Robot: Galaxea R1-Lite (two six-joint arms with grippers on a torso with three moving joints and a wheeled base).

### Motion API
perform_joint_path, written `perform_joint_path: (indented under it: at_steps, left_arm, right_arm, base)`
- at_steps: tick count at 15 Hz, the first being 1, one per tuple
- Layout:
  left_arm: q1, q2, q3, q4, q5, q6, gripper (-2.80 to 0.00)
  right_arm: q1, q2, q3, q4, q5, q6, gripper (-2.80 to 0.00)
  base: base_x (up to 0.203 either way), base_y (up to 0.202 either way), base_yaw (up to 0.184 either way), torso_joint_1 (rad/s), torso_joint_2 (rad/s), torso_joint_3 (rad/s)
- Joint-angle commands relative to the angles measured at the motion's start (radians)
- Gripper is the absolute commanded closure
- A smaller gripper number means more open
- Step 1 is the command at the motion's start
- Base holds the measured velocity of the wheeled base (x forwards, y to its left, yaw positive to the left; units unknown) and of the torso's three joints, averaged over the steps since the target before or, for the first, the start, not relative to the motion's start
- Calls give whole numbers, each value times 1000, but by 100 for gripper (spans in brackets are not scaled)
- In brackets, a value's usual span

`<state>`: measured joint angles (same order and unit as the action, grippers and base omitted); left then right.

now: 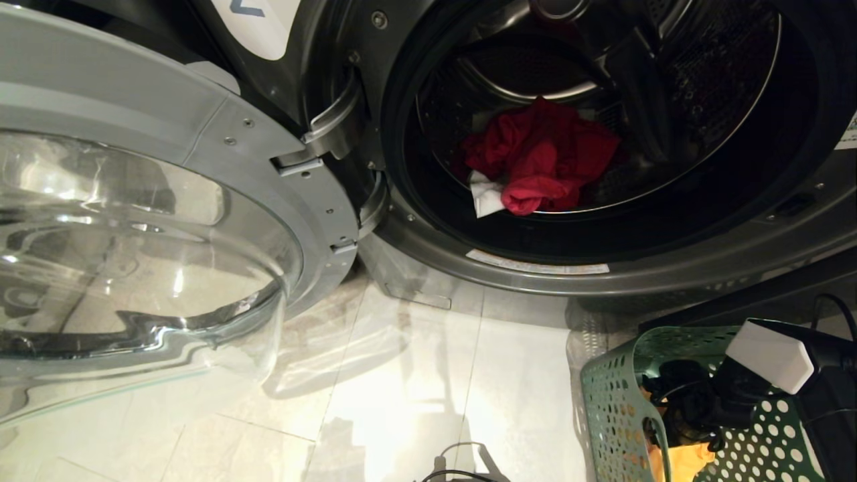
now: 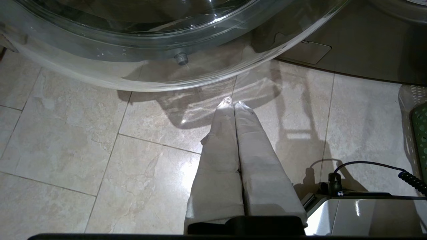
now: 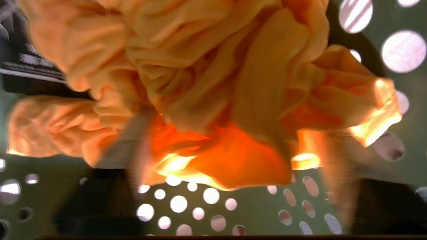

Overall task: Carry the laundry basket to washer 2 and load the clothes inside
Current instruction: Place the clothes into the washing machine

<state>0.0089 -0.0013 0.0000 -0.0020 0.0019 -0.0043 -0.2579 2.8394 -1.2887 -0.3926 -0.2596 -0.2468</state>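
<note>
1 yellow-orange garment (image 3: 213, 100), bunched, fills the right wrist view and lies inside the laundry basket (image 1: 612, 408); it also shows as a yellow patch low in the basket in the head view. 1 right gripper (image 3: 230, 173) is lowered into the basket over this garment, with 1 blurred finger showing on each side of the cloth; the fingers stand apart around the bunch, and a firm hold cannot be told.

1 laundry basket, green plastic with round perforations, stands on the floor (image 1: 402, 375) at lower right of the head view, just in front of washer 2 (image 1: 736, 261).

1 washer 2, dark grey, with a white label bearing part of a blue numeral at the top edge. Its 1 door (image 1: 134, 254), chrome-rimmed with a glass bowl, is swung wide open to the robot's left. Inside the drum: 1 red garment (image 1: 542, 157), crumpled, and 1 white garment (image 1: 485, 194) showing at its lower left edge, touching it.

1 left gripper (image 2: 233, 105), fingers pressed together with nothing between them, hangs above the floor near the open door's glass.

1 coiled black cable (image 2: 412, 180) shows beside the left arm's housing.

Surface: pale beige stone-look tiles with thin grout lines, glossy, carrying reflections of the door. Room: dim, lit from above.
</note>
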Motion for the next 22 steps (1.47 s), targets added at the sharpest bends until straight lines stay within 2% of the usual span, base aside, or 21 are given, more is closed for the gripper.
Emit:
perform_joint_path:
  at_steps: [1,6,9,12,16,18,22]
  left_arm:
    - [0,1,0,-1,1,0,0]
    - [0,1,0,-1,0,0,0]
    - [0,1,0,-1,0,0,0]
    - [0,1,0,-1,0,0,0]
    - [0,1,0,0,1,0,0]
    - [0,1,0,-1,0,0,0]
    - [0,1,0,0,1,0,0]
  right_arm:
    - [-3,12,-1,1,-4,0,0]
    - [-7,22,-3,15,-3,15,0]
    - [-7,28,-6,88,-2,71,0]
    - [-25,-64,28,212,11,75,0]
    - [-50,-359,113,545,132,68,0]
    - [-56,-533,199,681,162,51,0]
    - [-79,-927,459,777,181,-55,0]
  base:
    - [0,0,0,0,0,0]
    - [0,0,0,0,0,0]
    - [0,0,0,0,0,0]
    - [0,0,0,0,0,0]
    - [0,0,0,0,0,0]
    - [0,0,0,0,0,0]
    - [0,0,0,0,0,0]
